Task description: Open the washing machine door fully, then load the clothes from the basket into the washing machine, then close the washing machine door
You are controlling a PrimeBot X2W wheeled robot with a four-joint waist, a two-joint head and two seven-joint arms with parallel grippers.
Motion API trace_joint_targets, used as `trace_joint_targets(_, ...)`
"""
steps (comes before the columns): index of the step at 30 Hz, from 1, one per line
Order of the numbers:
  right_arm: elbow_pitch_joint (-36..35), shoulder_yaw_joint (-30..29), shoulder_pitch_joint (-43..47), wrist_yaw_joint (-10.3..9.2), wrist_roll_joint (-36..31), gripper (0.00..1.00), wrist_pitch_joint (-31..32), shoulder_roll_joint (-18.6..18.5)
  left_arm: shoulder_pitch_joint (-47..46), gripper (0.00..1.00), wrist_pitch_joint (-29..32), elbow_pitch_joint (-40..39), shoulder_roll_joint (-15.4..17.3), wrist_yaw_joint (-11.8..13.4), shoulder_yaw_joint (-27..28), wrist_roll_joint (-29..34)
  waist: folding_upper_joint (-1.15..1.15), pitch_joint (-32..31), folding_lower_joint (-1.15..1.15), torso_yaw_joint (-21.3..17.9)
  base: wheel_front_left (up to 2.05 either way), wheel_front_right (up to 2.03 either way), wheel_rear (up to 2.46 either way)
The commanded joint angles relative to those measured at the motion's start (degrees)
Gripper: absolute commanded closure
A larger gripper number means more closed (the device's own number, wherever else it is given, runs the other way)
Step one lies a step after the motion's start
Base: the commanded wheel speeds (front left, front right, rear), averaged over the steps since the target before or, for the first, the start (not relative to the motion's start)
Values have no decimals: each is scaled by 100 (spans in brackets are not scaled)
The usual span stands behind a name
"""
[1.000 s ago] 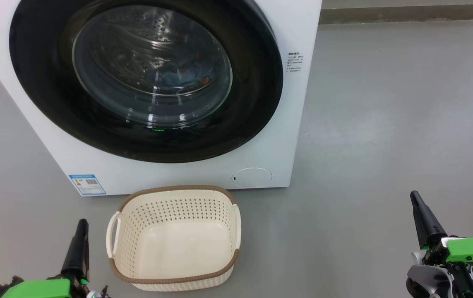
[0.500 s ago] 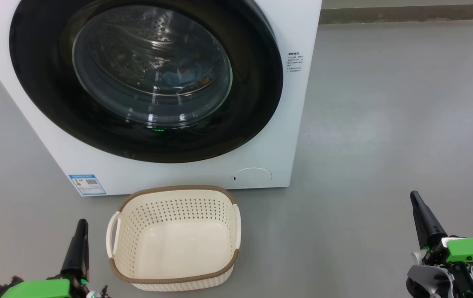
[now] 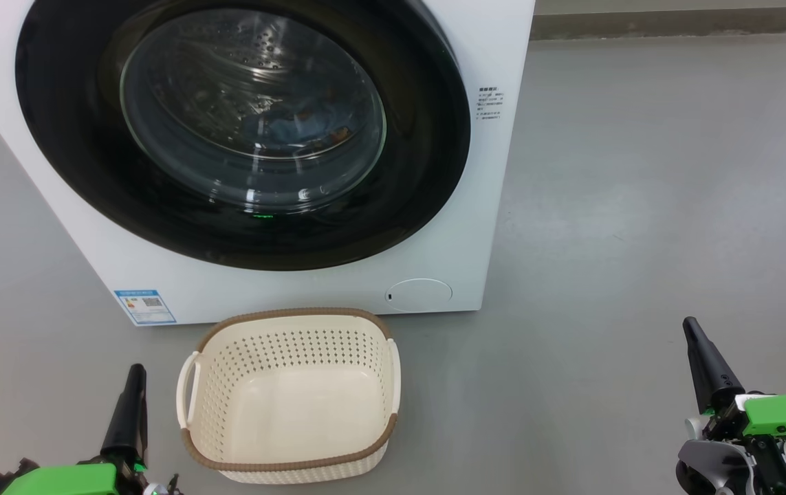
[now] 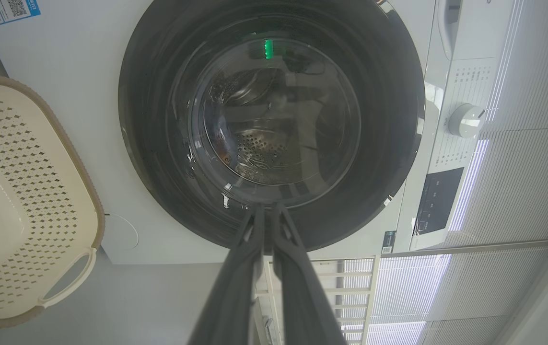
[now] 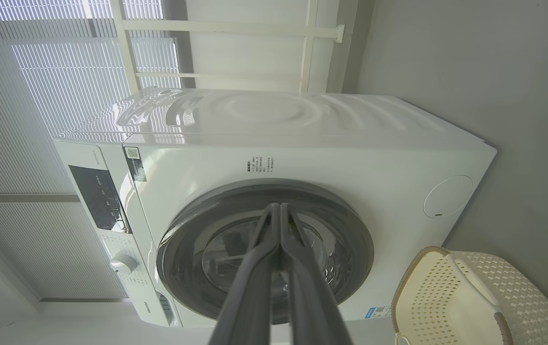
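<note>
The washing machine door (image 3: 252,113) sits shut on the washing machine (image 3: 434,261), with the clothes (image 3: 303,124) inside its drum and the basket (image 3: 289,313) empty just before it. The left gripper (image 3: 135,375) and right gripper (image 3: 692,328), both closed on nothing, hang clear of it (an unlatched door could spring back).

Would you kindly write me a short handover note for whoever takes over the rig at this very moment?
Grippers: the left gripper is shut and empty, low beside the basket. The right gripper is shut and empty, low over the floor on the right.
Things: the basket stands in front of the washing machine with nothing in it. The clothes show through the glass, inside the drum. The washing machine door sits flush with the front, closed.
Done: loading and closing, by the look of it.
Left: nothing obvious; whether the latch caught cannot be seen.
</note>
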Motion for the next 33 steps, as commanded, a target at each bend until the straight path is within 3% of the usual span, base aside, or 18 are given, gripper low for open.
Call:
trace_joint_targets(1, -147, 76, -106, 11, -20, 100, 35, -11, -61, 100, 31, -104, 50, 3, 193, -48, 0, 0, 0, 0, 0, 0, 0)
trace_joint_targets(33, -145, 47, -108, 11, -45, 100, 59, 9, -61, 100, 38, -104, 44, 3, 202, -41, 0, 0, 0, 0, 0, 0, 0)
